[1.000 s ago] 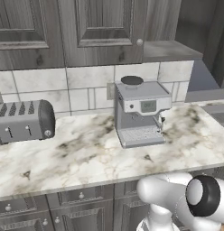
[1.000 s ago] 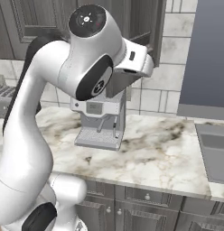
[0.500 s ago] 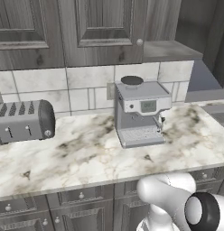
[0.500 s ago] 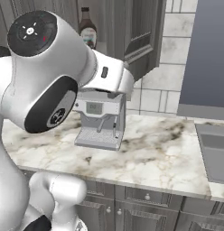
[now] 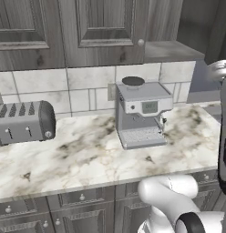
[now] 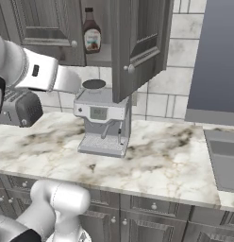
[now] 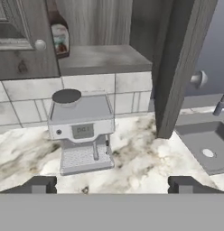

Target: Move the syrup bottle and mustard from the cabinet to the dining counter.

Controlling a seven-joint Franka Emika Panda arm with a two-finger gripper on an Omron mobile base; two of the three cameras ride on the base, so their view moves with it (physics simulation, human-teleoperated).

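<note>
Gripper: my fingers are spread wide and empty — held back, facing the cabinet.
Syrup bottle: on the shelf, up and left of my fingertips, half behind the closed door.
Right door: swung open — so I judge the reach is clear.
Espresso machine: below the shelf.

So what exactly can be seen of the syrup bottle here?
The syrup bottle is small and dark brown, with a narrow neck, a dark cap and a pale label with red on it. It stands upright on the grey shelf of the open cabinet, above the coffee machine. In the hand view the closed left door partly hides it. Nothing grips it.
</note>
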